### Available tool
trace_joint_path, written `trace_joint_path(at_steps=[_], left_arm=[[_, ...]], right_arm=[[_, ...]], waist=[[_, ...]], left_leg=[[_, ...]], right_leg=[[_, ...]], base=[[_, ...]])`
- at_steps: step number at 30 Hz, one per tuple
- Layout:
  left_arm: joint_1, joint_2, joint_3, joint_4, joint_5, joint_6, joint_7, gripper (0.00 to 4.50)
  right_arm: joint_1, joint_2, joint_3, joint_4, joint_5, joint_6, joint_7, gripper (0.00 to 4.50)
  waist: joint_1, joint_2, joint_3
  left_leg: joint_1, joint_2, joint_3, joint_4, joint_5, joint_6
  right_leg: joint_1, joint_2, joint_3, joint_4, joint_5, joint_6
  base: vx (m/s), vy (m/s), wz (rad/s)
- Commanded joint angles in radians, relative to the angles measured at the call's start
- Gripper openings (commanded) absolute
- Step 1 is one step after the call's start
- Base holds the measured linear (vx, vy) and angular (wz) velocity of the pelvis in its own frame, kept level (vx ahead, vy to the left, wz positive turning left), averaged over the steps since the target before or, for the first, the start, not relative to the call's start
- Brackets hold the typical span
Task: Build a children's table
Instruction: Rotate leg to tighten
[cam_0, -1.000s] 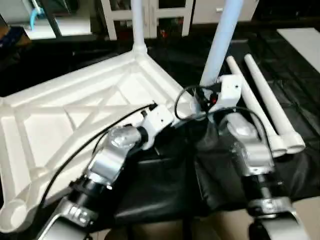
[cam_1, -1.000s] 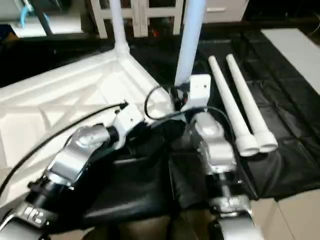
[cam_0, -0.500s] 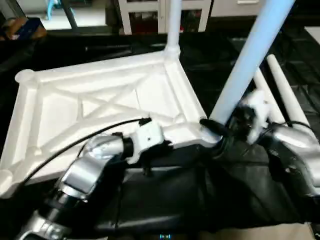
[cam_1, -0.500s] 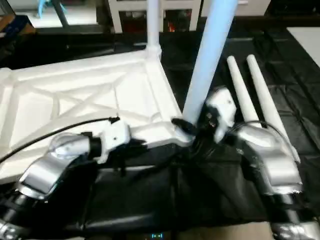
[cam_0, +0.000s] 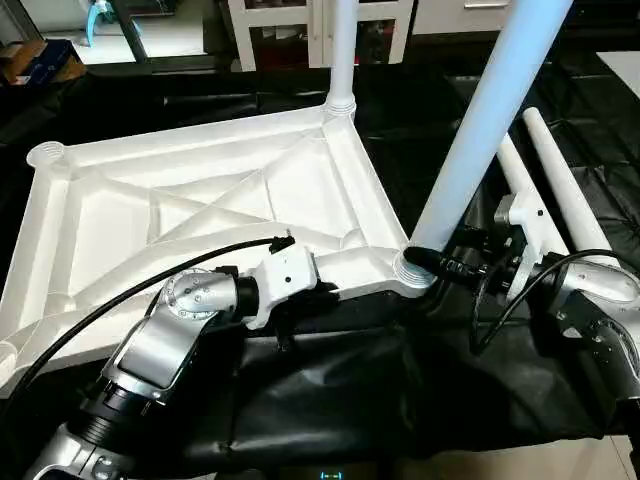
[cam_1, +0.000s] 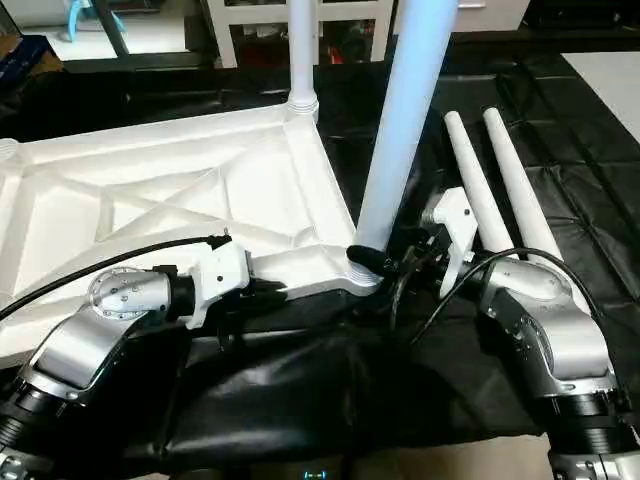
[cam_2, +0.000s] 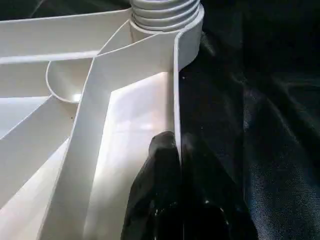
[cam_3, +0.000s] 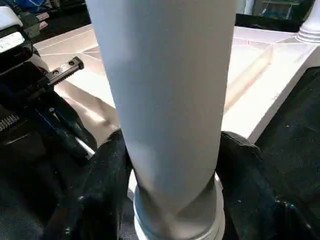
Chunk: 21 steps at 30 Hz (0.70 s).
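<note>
The children's table top (cam_0: 200, 190) lies upside down on black cloth, X-ribs facing up. One white leg (cam_0: 342, 60) stands upright in the far corner socket. A second leg (cam_0: 480, 130) leans in the near right socket (cam_0: 412, 272). My right gripper (cam_0: 435, 262) is shut on that leg's base, with one black finger (cam_3: 107, 175) on each side of the tube. On the top's near rim (cam_2: 176, 100) my left gripper (cam_2: 175, 145) is pinched shut, left of that socket. The far left socket (cam_0: 45, 155) holds nothing.
Two loose legs (cam_0: 560, 190) lie side by side on the black cloth (cam_0: 330, 390) behind my right arm. A white shelving unit (cam_0: 270, 25) stands behind the table top. A box (cam_0: 35, 60) sits at the far left.
The head view has shifted. My right wrist has swung out to the right, its fingers still at the leaning leg's base. The left gripper has stayed clamped on the rim.
</note>
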Motion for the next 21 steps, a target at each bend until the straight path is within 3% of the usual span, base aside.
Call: trace_joint_path(at_steps=[1,5,8,11,12,13,16,18,21], left_arm=[[0.043,0.007,-0.028,0.017,-0.015,-0.002,-0.030,0.00],[0.043,0.007,-0.031,0.014,-0.015,-0.001,-0.029,0.00],[0.034,-0.007,-0.053,0.015,0.008,0.018,-0.006,0.00],[-0.001,-0.072,-0.084,0.034,0.059,0.086,0.075,0.00],[-0.014,-0.100,-0.090,0.039,0.069,0.112,0.104,0.00],[-0.027,-0.129,-0.095,0.046,0.075,0.139,0.130,0.00],[-0.057,-0.200,-0.110,0.066,0.086,0.177,0.183,0.00],[-0.087,-0.272,-0.120,0.092,0.087,0.196,0.229,0.00],[-0.099,-0.280,-0.126,0.102,0.083,0.179,0.222,0.00]], right_arm=[[0.006,-0.001,-0.010,-0.011,0.002,0.013,-0.004,2.28],[0.001,0.014,-0.010,0.000,-0.013,0.018,-0.040,2.03],[-0.025,0.091,-0.013,0.063,-0.088,0.034,-0.230,1.97],[-0.088,0.247,-0.082,0.192,-0.159,0.052,-0.587,1.96],[-0.107,0.290,-0.106,0.230,-0.174,0.055,-0.689,1.96],[-0.124,0.325,-0.126,0.271,-0.186,0.049,-0.775,1.96],[-0.155,0.389,-0.150,0.350,-0.191,0.004,-0.893,1.95],[-0.187,0.445,-0.139,0.419,-0.209,-0.044,-0.950,1.95],[-0.211,0.464,-0.091,0.437,-0.219,-0.080,-0.871,1.95]], waist=[[0.000,-0.018,-0.061],[-0.001,-0.018,-0.060],[-0.006,-0.016,-0.059],[-0.024,-0.015,-0.055],[-0.031,-0.009,-0.051],[-0.038,-0.011,-0.052],[-0.042,-0.011,-0.050],[-0.045,-0.013,-0.051],[-0.042,-0.018,-0.053]], left_leg=[[0.015,0.017,0.000,-0.052,-0.147,0.115],[0.015,0.017,-0.001,-0.053,-0.150,0.110],[0.013,0.015,-0.001,-0.054,-0.160,0.094],[0.009,0.014,-0.006,-0.061,-0.207,0.048],[0.008,0.011,-0.009,-0.065,-0.239,0.019],[0.011,0.011,-0.013,-0.070,-0.276,-0.013],[0.015,0.011,-0.014,-0.073,-0.349,-0.031],[0.017,0.008,-0.014,-0.074,-0.379,-0.040],[0.011,0.005,-0.016,-0.074,-0.399,-0.029]], right_leg=[[0.060,-0.013,0.006,-0.053,-0.116,-0.263],[0.059,-0.013,0.006,-0.053,-0.125,-0.260],[0.058,-0.014,0.005,-0.056,-0.159,-0.248],[0.053,-0.015,0.003,-0.063,-0.258,-0.223],[0.046,-0.016,0.003,-0.068,-0.324,-0.206],[0.044,-0.015,0.001,-0.072,-0.379,-0.183],[0.036,-0.013,0.003,-0.081,-0.405,-0.144],[0.030,-0.010,0.001,-0.085,-0.422,-0.129],[0.034,-0.009,0.000,-0.086,-0.420,-0.107]], base=[[0.000,0.000,0.00],[0.000,0.000,0.00],[0.000,0.000,0.00],[0.000,0.000,0.00],[0.000,0.000,0.00],[0.000,0.000,0.00],[0.000,0.000,0.00],[0.000,0.000,0.00],[0.000,0.000,0.00]])
